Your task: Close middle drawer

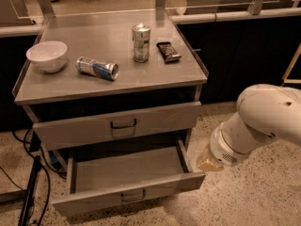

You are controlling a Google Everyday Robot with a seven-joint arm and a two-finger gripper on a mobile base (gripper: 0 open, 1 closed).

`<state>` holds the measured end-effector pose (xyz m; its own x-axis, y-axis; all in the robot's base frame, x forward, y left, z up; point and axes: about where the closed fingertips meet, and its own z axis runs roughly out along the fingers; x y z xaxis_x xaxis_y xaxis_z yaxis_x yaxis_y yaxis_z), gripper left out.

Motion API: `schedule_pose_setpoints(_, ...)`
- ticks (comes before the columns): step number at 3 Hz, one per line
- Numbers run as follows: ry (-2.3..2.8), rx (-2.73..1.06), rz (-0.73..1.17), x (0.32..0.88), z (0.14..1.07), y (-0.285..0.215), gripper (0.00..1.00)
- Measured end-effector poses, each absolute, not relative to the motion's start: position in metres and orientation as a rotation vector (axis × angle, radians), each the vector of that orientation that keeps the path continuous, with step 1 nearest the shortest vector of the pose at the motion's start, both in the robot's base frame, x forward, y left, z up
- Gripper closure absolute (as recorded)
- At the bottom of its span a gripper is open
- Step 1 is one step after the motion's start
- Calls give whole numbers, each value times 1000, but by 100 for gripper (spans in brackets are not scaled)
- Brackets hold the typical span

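The middle drawer point(127, 171) stands pulled out; the hand point(209, 159) sits beside its front corner, probably lined up to shove. Spread or pressed together? Can't tell.

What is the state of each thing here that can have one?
Middle drawer: pulled far out, empty.
Top drawer: slightly open, it seems.
Silver can: upright.
Blue can: lying on its side.
Bowl: upright, looks empty.
Gripper: beside the middle drawer's right front corner.
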<state>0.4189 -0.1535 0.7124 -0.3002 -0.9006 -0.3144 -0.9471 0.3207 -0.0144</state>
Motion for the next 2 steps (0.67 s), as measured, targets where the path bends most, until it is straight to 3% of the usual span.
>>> schedule_pose_setpoints(2, 2408, -1654, 380, 402, 634, -140, 100)
